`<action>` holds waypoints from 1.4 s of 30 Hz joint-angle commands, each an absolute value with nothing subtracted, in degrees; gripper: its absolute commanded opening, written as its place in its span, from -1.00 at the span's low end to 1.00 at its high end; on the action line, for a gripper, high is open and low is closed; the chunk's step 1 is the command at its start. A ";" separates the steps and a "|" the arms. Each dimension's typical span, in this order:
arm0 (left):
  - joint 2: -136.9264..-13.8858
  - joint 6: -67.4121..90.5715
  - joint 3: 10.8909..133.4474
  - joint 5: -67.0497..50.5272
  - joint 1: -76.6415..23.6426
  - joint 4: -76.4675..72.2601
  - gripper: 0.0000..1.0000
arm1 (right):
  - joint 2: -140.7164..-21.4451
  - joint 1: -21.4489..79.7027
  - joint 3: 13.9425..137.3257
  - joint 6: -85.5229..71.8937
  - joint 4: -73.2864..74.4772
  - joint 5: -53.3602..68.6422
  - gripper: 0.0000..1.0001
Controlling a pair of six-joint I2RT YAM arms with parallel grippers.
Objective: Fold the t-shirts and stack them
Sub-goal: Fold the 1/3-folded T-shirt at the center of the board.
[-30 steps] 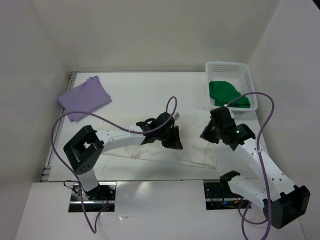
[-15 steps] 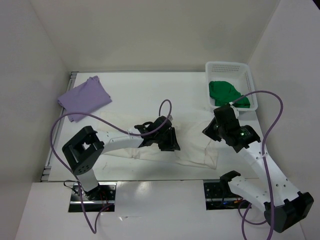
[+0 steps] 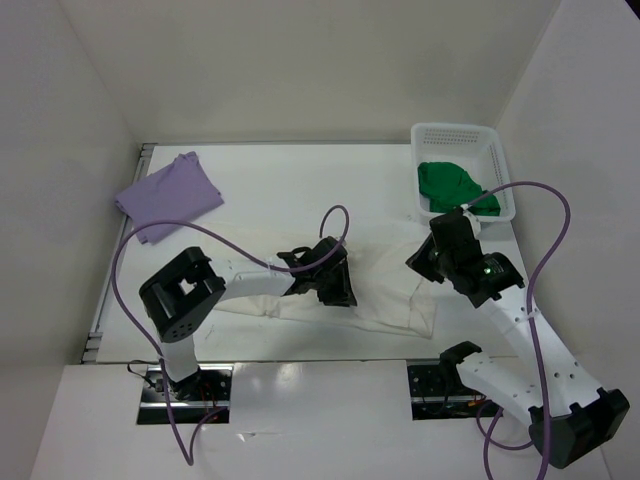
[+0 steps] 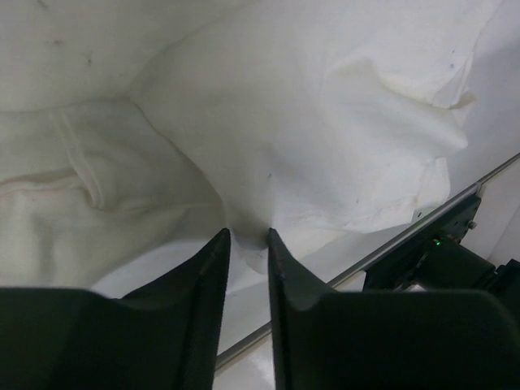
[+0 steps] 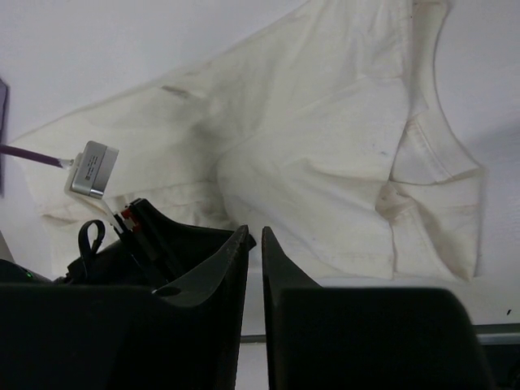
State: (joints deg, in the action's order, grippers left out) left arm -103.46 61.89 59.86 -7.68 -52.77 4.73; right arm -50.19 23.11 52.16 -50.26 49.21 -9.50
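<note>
Three shirts lie unstacked: the lavender shirt [image 3: 170,195] at the bench's [image 3: 300,180] 10 o'clock corner, the green shirt [image 3: 455,187] in the basket [image 3: 455,133] at 2, and the white shirt [image 3: 390,290] spread near 6. Within the last second the left hand [image 4: 248,244], slightly open, has lowered toward a white ridge. The right hand [image 5: 253,236] hovers pressed together, empty. Folding looks barely begun.

My overhead view is bright and evenly lit, probably from above, with only soft shadows on the table [image 3: 280,190] and no glare. On the left wrist feed the near fingers [image 4: 195,309] are dark and slightly soft. The white t-shirt [image 4: 325,122] looks creamy, its folds gently shaded.
</note>
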 commanded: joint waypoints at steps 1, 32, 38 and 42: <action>-102.93 62.23 61.08 -7.47 -52.73 3.34 -0.40 | -49.31 23.03 53.79 -49.75 49.13 -10.55 -0.67; -98.27 55.10 61.81 -9.84 -52.73 19.18 -0.16 | -49.83 23.03 48.25 -49.75 42.54 -6.51 -0.62; -99.49 57.91 62.31 -12.48 -52.73 14.33 -0.02 | -49.83 23.03 48.25 -49.75 42.54 -5.98 -0.62; -98.18 58.54 62.31 -12.48 -52.73 13.27 -0.06 | -49.83 23.03 48.25 -49.75 43.07 -5.98 -0.62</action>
State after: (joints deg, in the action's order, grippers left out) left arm -101.25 57.01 61.23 -11.18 -52.77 16.84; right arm -49.84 23.09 48.62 -50.04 44.97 -6.17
